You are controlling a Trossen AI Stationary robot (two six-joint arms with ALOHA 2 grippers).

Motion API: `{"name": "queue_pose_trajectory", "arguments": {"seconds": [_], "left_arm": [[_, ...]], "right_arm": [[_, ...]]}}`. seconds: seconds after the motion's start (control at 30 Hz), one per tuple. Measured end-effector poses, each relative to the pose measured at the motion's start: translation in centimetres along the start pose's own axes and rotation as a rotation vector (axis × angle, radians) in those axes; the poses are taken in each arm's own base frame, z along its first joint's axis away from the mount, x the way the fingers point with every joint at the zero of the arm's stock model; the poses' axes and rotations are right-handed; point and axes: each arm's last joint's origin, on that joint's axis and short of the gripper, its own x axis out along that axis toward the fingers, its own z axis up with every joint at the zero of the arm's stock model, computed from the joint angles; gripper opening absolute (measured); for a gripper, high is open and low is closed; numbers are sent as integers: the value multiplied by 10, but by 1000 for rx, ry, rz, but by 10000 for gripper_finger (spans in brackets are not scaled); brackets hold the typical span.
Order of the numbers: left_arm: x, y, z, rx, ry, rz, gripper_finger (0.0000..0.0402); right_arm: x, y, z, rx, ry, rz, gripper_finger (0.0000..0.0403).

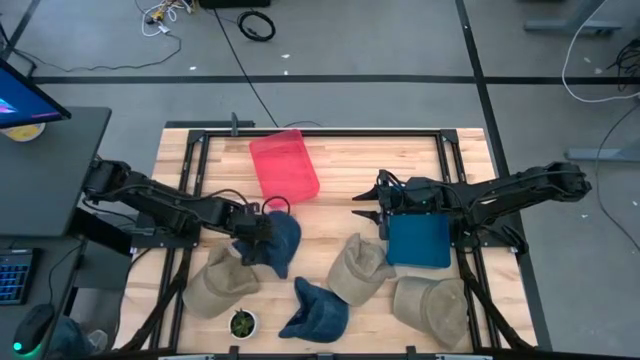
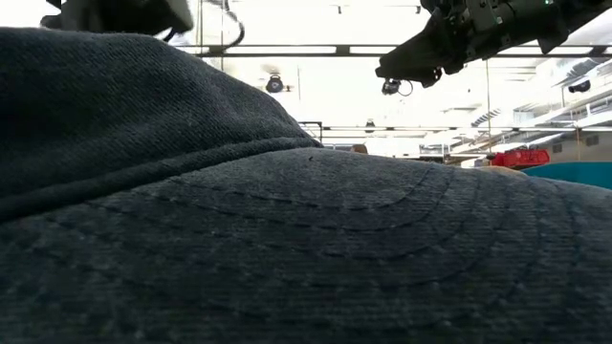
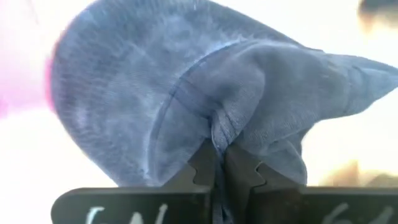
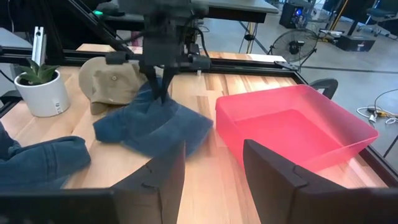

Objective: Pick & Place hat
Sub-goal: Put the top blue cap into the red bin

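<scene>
A blue denim hat [image 1: 281, 243] hangs from my left gripper [image 1: 262, 228], which is shut on it just near of the pink bin [image 1: 285, 165]. The right wrist view shows that hat [image 4: 155, 127] under the left gripper [image 4: 163, 87]. My right gripper [image 1: 372, 203] hovers open between the pink bin and the teal bin [image 1: 418, 240], touching nothing; its fingers frame the right wrist view [image 4: 214, 165]. A second blue hat [image 1: 315, 308] lies near the table's near edge and fills the low view [image 2: 287, 239]. My left gripper pinches a bunched fold of the denim hat's crown [image 3: 219, 127] between its two fingers [image 3: 202, 165]. The fingers come from above, pointing down. The hat hangs slack below them, its lower part [image 4: 149, 140] spread at table level; whether it rests on the wood I cannot tell.
Three tan hats lie on the table's near half [image 1: 218, 283] [image 1: 358, 268] [image 1: 432, 305]. A small potted plant [image 1: 241, 322] stands at the near edge. Bare wood shows between the two bins [image 1: 345, 190]. A monitor [image 1: 25, 100] sits beyond the table's left side.
</scene>
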Motion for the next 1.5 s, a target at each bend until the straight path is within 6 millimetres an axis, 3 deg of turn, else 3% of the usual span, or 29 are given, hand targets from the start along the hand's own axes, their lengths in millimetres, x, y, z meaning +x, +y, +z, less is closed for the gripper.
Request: {"name": "queue_pose_trajectory", "arguments": {"seconds": [0.23, 0.37, 0.5, 0.63, 0.77, 0.9, 0.97, 1.1, 1.27, 1.5], "left_arm": [[-38, -3, 48, -29, -211, 157, 19], [-67, 0, 73, -57, -341, 335, 23], [-91, 24, 91, -201, -401, 495, 14], [-96, 63, 98, -368, -422, 572, 15], [-84, 107, 92, -548, -376, 654, 27], [-59, 143, 78, -801, -350, 684, 28], [-43, 155, 74, -842, -362, 700, 26], [-12, 168, 69, -863, -374, 682, 25], [16, 173, 67, -748, -269, 702, 36], [26, 168, 67, -678, -219, 695, 33]], "right_arm": [[0, 0, 0, 0, 1, 0, 166], [0, 0, 0, 0, 2, 0, 166], [0, 0, 0, 0, 2, 0, 166], [0, 0, 0, 0, 2, 0, 166], [0, 0, 0, 6, 2, 0, 166], [0, 0, -1, 27, 7, 0, 166], [0, 0, -1, 22, 7, 0, 166], [0, 0, -1, 18, 7, 0, 166], [0, 0, -1, 18, 9, 0, 166], [0, 0, -3, 16, 31, 0, 166]]}}
